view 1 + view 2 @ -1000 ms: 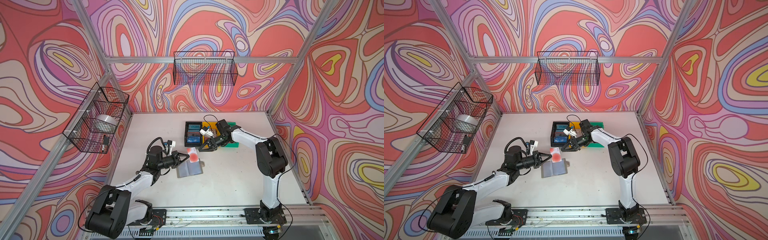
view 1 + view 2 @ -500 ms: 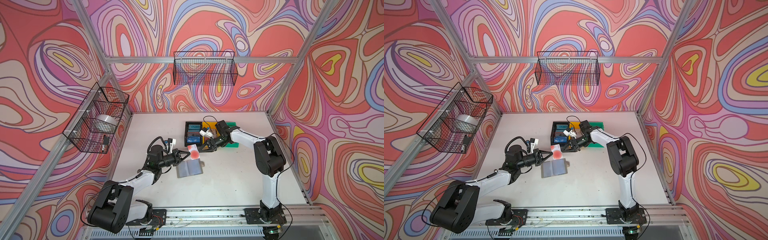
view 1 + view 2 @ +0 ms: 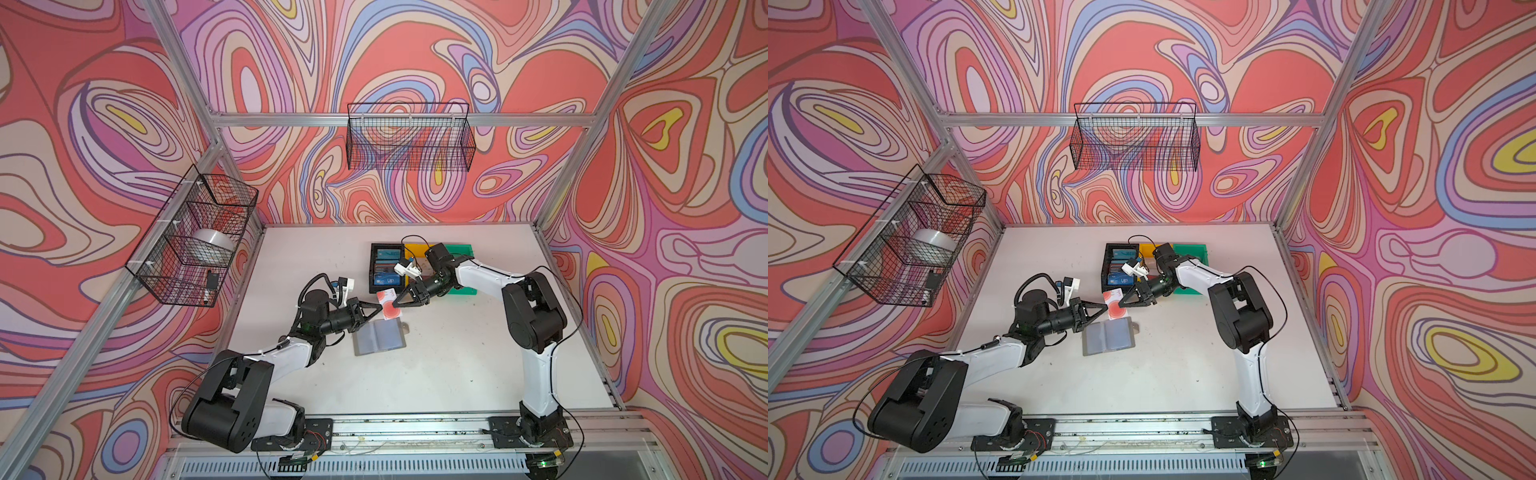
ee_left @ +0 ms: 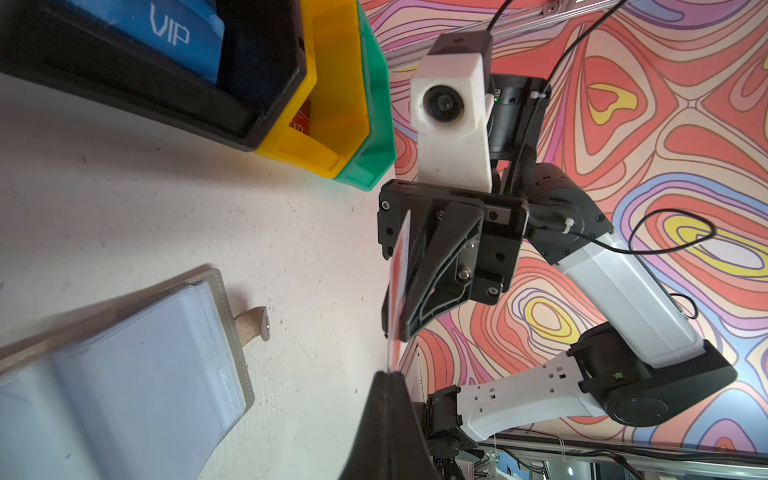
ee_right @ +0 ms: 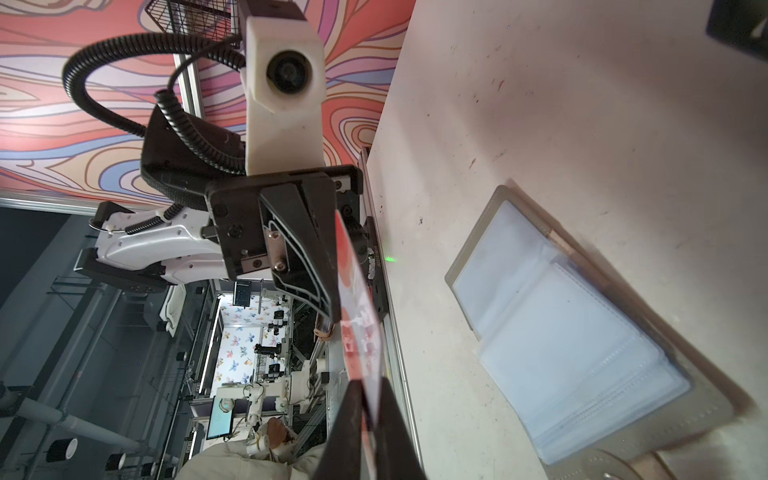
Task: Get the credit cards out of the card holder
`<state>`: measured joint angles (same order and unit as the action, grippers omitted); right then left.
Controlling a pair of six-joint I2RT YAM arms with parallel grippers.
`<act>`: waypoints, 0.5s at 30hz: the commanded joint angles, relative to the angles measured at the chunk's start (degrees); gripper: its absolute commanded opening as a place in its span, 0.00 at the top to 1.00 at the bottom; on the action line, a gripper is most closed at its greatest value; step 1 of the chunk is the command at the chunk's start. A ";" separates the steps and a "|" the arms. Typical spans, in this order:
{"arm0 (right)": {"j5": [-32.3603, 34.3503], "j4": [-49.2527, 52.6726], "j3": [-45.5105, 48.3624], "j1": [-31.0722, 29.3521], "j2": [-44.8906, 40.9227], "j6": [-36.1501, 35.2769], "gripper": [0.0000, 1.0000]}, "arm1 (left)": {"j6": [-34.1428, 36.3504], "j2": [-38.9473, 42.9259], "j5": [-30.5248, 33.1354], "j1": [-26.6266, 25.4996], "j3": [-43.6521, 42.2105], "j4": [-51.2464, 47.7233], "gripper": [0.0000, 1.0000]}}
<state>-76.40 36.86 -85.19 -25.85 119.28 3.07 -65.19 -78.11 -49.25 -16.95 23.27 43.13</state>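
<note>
The left gripper (image 3: 379,308) is clamped on one edge of a pale card (image 3: 385,299) with a red blotch. The right gripper (image 3: 395,306) is clamped on the opposite edge. The card is in the air, at 12 o'clock from the card holder (image 3: 380,337), which lies open on the worktop (image 3: 457,365). A blue card (image 3: 386,281) lies in the black bin (image 3: 371,270).

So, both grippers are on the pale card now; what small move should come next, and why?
Probably the left gripper should open. The pale card is in the air, out of the card holder, and the right gripper looks closed on its other edge, so it can carry it away.
</note>
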 commanded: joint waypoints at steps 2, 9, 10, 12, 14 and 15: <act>-0.20 1.76 -1.25 -0.09 -0.07 -2.08 0.93 | -0.39 -0.48 -0.40 -0.45 0.99 2.58 1.00; 2.08 8.89 -3.44 0.32 -0.98 -7.07 0.99 | 3.32 1.95 -0.50 -0.45 0.87 -5.25 0.88; 2.80 10.46 -4.09 0.63 -1.22 -8.14 1.00 | 4.40 2.71 -0.27 -0.37 1.28 -7.91 0.88; 5.16 16.00 -6.06 1.94 -1.91 -12.05 1.00 | 7.60 4.75 0.43 -0.45 2.38 -14.79 0.87; 9.56 20.93 -8.34 3.68 -2.85 -14.98 1.00 | 10.98 7.12 1.29 -0.36 3.85 -21.52 0.87; 11.99 22.56 -9.29 4.46 -3.51 -15.83 1.00 | 12.44 8.29 1.90 -0.30 4.62 -24.69 0.87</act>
<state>-71.31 50.87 -91.48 -23.92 119.15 -6.39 -58.74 -73.03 -48.69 -17.21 24.88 28.84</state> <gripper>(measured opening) 0.047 0.127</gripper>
